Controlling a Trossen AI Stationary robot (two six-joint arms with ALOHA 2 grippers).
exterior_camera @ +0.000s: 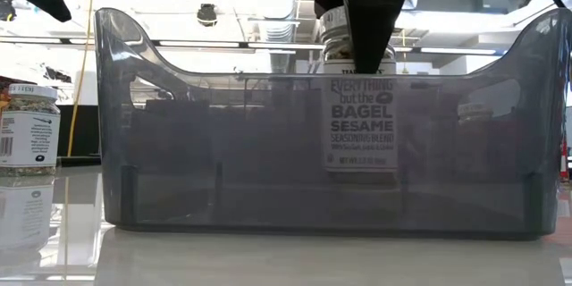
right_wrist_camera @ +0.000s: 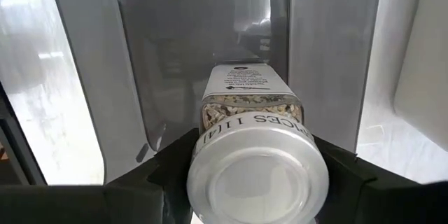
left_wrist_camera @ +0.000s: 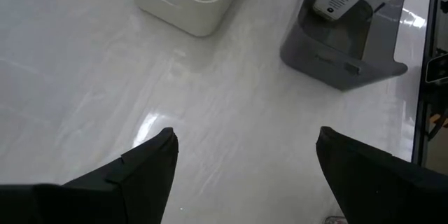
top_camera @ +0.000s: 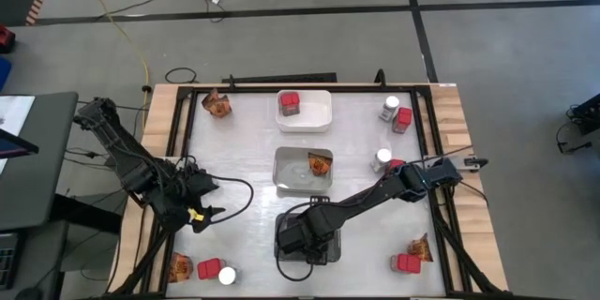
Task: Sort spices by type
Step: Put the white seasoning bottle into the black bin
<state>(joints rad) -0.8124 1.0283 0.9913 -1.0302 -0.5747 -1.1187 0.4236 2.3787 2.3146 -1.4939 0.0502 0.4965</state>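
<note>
A spice jar [right_wrist_camera: 255,112] with a round white lid and a "bagel sesame" label [exterior_camera: 362,125] hangs upright inside the dark grey tray [top_camera: 330,249], with my right gripper [right_wrist_camera: 255,175] shut on it from above. My left gripper [left_wrist_camera: 245,175] stands open over bare table at the left [top_camera: 216,199], holding nothing. A red box [top_camera: 291,105] sits in the white tray [top_camera: 321,117]. An orange-brown packet [top_camera: 320,163] lies in the clear tray [top_camera: 286,173]. My right gripper pinches the jar just under its white lid [right_wrist_camera: 210,140] between its two fingers [right_wrist_camera: 164,164], which point straight down. The jar hangs upright below them, inside the dark grey tray's walls [exterior_camera: 179,143]. In the low view its base [exterior_camera: 360,168] seems a little above the tray's floor.
Loose spices lie around the table. A packet [top_camera: 217,105] is far left, and two jars [top_camera: 389,108] [top_camera: 382,158] with red boxes [top_camera: 403,119] are at the right. A red box and packet [top_camera: 412,258] are near right. A packet, red box and jar [top_camera: 210,269] are near left.
</note>
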